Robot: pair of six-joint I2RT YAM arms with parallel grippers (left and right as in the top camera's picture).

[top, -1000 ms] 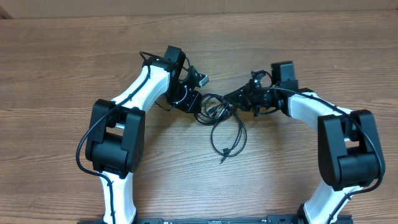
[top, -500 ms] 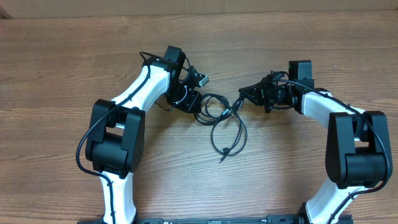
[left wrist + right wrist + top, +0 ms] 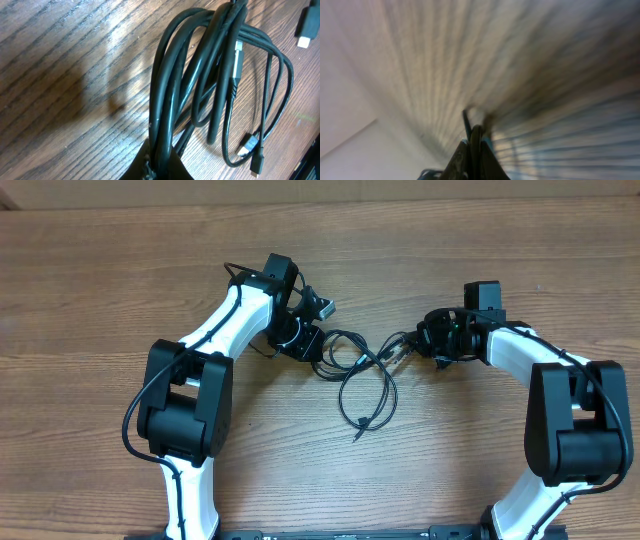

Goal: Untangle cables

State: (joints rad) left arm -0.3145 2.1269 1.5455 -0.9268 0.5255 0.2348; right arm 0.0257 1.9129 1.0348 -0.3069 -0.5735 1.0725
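Note:
The cables [image 3: 352,358] are thin black cords tangled on the wooden table between my arms, with a loose loop [image 3: 366,402] trailing toward the front. My left gripper [image 3: 310,343] is shut on the left side of the bundle. In the left wrist view the jaws [image 3: 161,167] pinch several cords [image 3: 167,100], and a silvery plug [image 3: 238,60] lies among them. My right gripper [image 3: 408,347] is shut on one strand that runs left to the tangle. The right wrist view is blurred by motion, but the jaws [image 3: 475,154] clamp a thin cord [image 3: 476,136].
The wooden table [image 3: 100,300] extends around the arms, with its back edge [image 3: 320,202] at the top. Both white arms curve in from the front, the left [image 3: 190,400] and the right [image 3: 565,410]. A white-tipped plug [image 3: 303,31] lies at the left wrist view's top right.
My right gripper has pulled to the right, away from the tangle, with a strand in it, and its wrist has turned. The left arm and the loose loop have stayed put.

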